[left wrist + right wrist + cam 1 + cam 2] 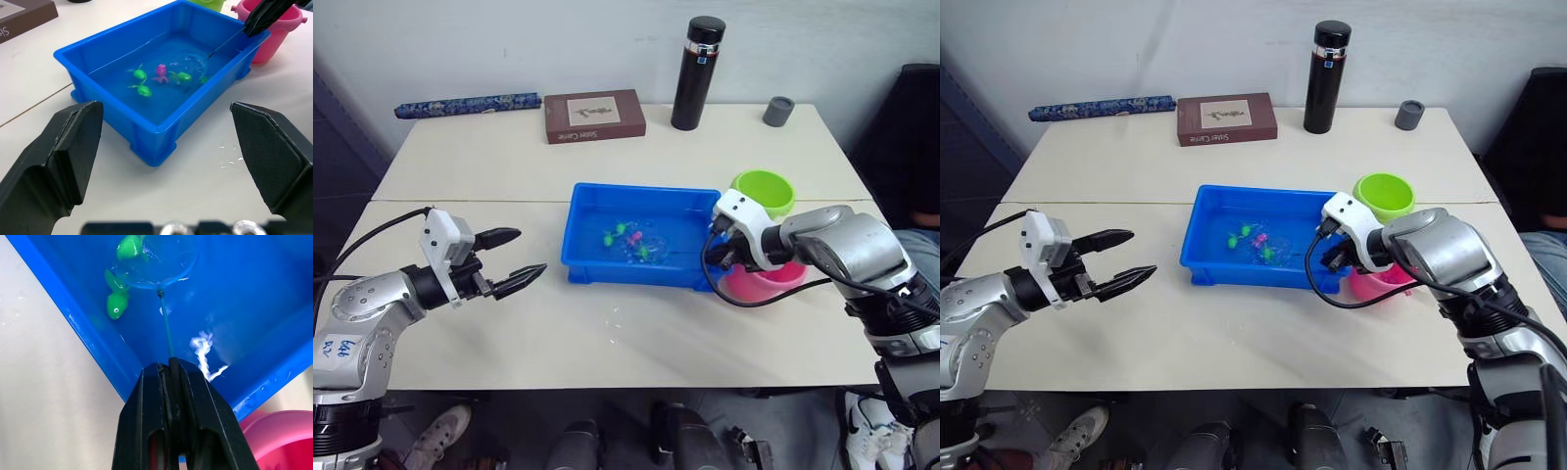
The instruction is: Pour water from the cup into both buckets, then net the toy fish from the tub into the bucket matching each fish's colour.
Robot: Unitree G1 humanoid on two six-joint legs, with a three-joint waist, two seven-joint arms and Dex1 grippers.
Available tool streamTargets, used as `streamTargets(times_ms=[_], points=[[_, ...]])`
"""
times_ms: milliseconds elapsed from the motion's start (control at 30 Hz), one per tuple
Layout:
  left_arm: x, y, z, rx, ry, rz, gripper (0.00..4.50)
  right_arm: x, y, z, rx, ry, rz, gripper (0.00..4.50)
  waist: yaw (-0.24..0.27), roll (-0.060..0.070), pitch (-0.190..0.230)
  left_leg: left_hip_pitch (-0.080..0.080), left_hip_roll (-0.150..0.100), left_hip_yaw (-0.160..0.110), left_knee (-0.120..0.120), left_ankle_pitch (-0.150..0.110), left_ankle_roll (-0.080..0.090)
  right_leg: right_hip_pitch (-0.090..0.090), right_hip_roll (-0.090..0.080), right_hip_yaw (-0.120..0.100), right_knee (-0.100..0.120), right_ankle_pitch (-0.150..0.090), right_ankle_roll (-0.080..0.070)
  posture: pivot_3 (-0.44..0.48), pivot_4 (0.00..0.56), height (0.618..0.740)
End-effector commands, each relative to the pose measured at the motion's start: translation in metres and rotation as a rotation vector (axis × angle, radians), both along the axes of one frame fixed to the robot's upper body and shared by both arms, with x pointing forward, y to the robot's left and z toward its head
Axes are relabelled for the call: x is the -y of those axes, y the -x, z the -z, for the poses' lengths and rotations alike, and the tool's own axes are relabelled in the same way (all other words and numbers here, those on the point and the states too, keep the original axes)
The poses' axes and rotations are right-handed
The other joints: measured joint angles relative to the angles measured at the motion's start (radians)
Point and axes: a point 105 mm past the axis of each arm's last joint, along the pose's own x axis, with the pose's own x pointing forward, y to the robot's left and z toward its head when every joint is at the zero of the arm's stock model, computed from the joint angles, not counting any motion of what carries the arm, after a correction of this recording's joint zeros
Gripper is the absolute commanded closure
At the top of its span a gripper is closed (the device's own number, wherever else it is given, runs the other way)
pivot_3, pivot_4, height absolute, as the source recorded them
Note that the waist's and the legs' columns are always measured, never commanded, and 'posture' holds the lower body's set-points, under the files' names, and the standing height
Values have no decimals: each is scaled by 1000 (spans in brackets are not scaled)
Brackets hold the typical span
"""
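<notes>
Right wrist view shows your right gripper [171, 369] clenched on the thin-handled round net [159, 269], dipped in the shallow blue plastic tub [83, 340] around a green toy fish [129, 246]; lift next, left gripper [514, 259] released.

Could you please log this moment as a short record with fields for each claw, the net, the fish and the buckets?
left claw: open, empty, above the table left of the tub
right claw: shut on the net handle
net: dipped in the tub, hoop beside a green fish
fish: green ones and a pink fish in the tub
buckets: green bucket, pink bucket, right of the tub
</notes>
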Motion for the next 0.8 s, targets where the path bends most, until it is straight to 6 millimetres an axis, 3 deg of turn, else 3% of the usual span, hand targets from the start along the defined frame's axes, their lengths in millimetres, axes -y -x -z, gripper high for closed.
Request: streamTargets(times_ms=[33,167,433,800], points=[[-2,3,-11,42,7,-3,28,-1,-3,-8,37,14,-13,4500,1,0,0,0,0,0,0,0,0,0,0,0,0,0,0,0,150,739],[-2,3,-11,43,6,-6,28,-8,-7,-4,39,7,-19,4500,1,0,0,0,0,0,0,0,0,0,0,0,0,0,0,0,150,739],[-4,6,-13,44,0,-16,28,-19,-34,-6,125,-69,52,4500,-1,0,0,0,0,0,0,0,0,0,0,0,0,0,0,0,150,739],[-5,4,-14,45,-3,-16,28,-17,-32,-22,164,-135,47,4500,0,0,0,0,0,-1,0,0,0,0,0,-1,0,0,0,0,150,739]])
